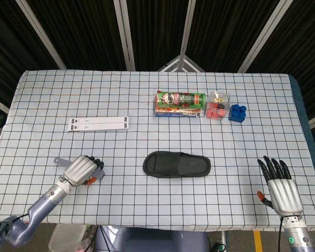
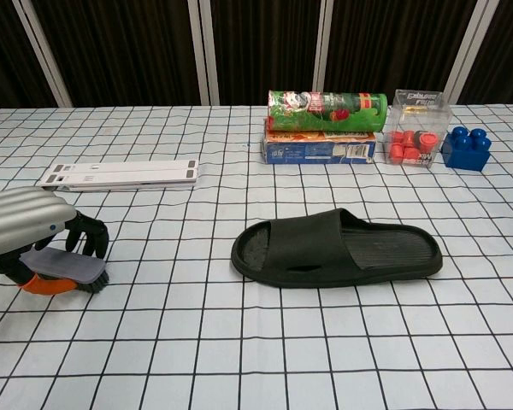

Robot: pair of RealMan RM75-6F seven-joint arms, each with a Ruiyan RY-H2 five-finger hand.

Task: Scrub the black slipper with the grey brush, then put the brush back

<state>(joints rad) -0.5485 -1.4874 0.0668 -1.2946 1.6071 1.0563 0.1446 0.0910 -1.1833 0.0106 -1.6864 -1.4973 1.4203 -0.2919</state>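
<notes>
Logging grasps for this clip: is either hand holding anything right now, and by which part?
The left hand is wrapped over the top of the grey brush, fingers curled around its back. The right hand is open and holds nothing.

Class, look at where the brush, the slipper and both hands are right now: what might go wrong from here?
1. The left hand covers the grey brush from above; a loose grip might let it slip.
2. The black slipper lies loose and unheld, with the right hand far off, so scrubbing may push it along the checked tablecloth.
</notes>
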